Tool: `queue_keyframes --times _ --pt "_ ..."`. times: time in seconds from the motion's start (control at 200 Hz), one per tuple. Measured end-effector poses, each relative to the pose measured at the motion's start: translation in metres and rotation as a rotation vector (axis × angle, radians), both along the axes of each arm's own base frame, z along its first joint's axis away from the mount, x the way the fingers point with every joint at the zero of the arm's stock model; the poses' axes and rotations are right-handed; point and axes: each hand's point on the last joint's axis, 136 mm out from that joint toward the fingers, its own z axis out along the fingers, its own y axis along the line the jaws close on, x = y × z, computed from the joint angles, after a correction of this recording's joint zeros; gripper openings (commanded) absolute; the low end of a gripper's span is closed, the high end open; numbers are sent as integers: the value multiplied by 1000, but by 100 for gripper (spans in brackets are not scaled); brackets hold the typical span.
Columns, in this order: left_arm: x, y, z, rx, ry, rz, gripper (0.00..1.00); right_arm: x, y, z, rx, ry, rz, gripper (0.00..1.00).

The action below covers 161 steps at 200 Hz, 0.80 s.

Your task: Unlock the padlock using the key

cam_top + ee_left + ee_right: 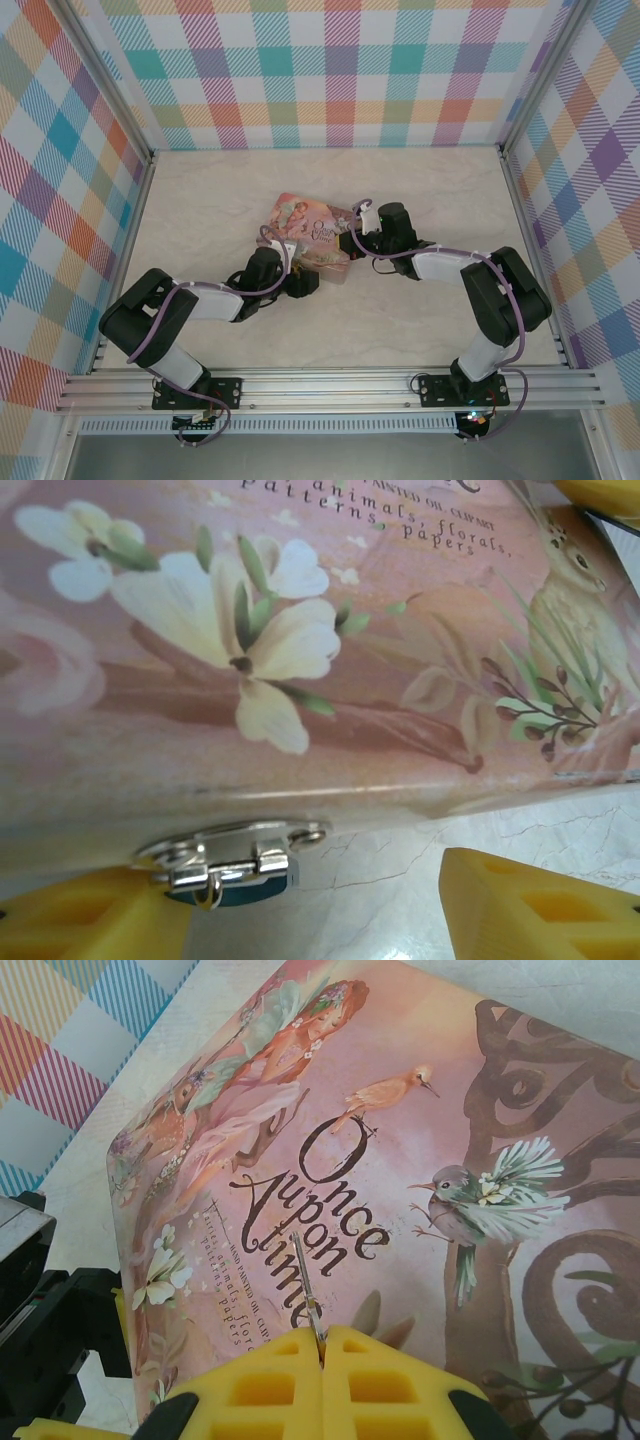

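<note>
The padlock (243,891) shows as a small teal body hanging under the silver hasp (235,852) on the front wall of the pink tin (330,670). My left gripper (318,920) is open in front of that wall. Its left finger (90,920) sits right beside the padlock, and its right finger (545,910) stands well apart. My right gripper (322,1348) is shut on the thin grey key (307,1285), whose blade sticks out over the tin's lid (400,1160). From above, the left gripper (300,283) is at the tin's near side and the right gripper (350,243) at its right edge.
The pink tin (308,228) lies in the middle of the marbled table (200,210). Plaid walls (330,70) close in the back and both sides. The left arm's black wrist (40,1330) stands close to the tin's near-left corner.
</note>
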Motion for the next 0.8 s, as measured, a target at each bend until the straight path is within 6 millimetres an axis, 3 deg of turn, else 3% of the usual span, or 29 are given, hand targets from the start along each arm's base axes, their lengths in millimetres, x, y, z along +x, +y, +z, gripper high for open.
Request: queue_keyframes --times 0.805 --pt "7 4 -5 -2 27 59 44 0 -1 0 -1 -4 -1 7"
